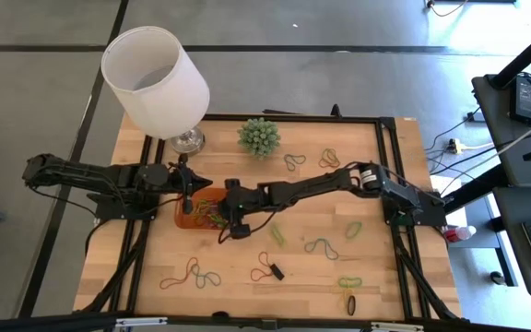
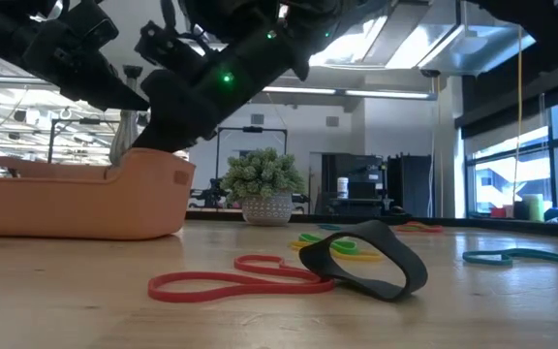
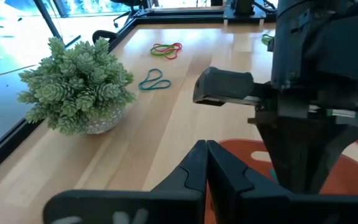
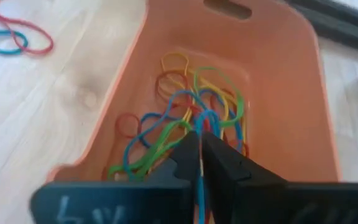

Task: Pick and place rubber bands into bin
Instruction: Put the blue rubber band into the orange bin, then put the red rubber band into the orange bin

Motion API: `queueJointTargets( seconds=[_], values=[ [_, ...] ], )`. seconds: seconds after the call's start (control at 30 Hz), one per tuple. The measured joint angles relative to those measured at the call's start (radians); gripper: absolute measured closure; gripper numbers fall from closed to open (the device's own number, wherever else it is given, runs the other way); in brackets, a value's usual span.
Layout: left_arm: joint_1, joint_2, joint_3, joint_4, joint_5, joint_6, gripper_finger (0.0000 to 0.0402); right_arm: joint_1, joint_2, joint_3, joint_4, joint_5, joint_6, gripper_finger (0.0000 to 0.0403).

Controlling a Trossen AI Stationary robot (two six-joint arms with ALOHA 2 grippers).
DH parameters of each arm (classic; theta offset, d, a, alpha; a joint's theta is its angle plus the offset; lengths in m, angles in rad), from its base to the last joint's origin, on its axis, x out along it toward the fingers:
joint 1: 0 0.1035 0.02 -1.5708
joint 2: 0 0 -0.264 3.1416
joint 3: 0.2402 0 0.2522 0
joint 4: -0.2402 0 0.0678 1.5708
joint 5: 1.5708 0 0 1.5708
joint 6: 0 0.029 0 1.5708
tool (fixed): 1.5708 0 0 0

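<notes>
From above, the bin [image 1: 199, 211] is seen left of centre on the surface [image 1: 376, 267], with a tangle of rubber bands [image 1: 206, 212] already lying in it. The right gripper [image 1: 227, 221] is held over the bin's right edge, and the left gripper [image 1: 192, 183] is parked just beyond its far side. A good many bands are left scattered: near the plant [image 1: 259, 136] at the far side, to the right, and along the near edge. The task is judged to be partly done, with roughly as much remaining outside as inside.

At table height, the bin [image 2: 85, 199] is seen at left with an arm above it; a red band [image 2: 231, 280] and a black band [image 2: 366, 258] lie on the near surface, uncollected.

From the left wrist, the left jaws are seen pressed together and empty over the bin's orange rim [image 3: 347, 174]; more loose bands [image 3: 166, 50] lie far off.

From the right wrist, the heap of collected bands [image 4: 179, 121] is shown inside the bin [image 4: 284, 93]. The right jaws are nearly closed, with a thin blue strand [image 4: 201, 180] running between them; whether it is gripped or being let go cannot be told.
</notes>
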Motion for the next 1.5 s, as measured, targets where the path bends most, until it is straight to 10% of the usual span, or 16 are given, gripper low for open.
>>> queueJointTargets(
  seconds=[0.4, 0.8, 1.5],
  values=[
    [0.0, 0.0, 0.0, 0.0, 0.001, -0.006, 0.0398, -0.005, -0.09, 0.001, -0.078, 0.01, -0.024, 0.0272],
    [0.0, 0.0, 0.0, 0.001, -0.005, -0.007, 0.0396, -0.005, -0.272, -0.035, -0.429, 0.021, 0.093, 0.0391],
    [0.0, 0.0, 0.001, 0.039, -0.005, -0.008, 0.0396, 0.073, -1.02, -1.31, 0.318, 0.128, 0.573, 0.0389]
  ],
)
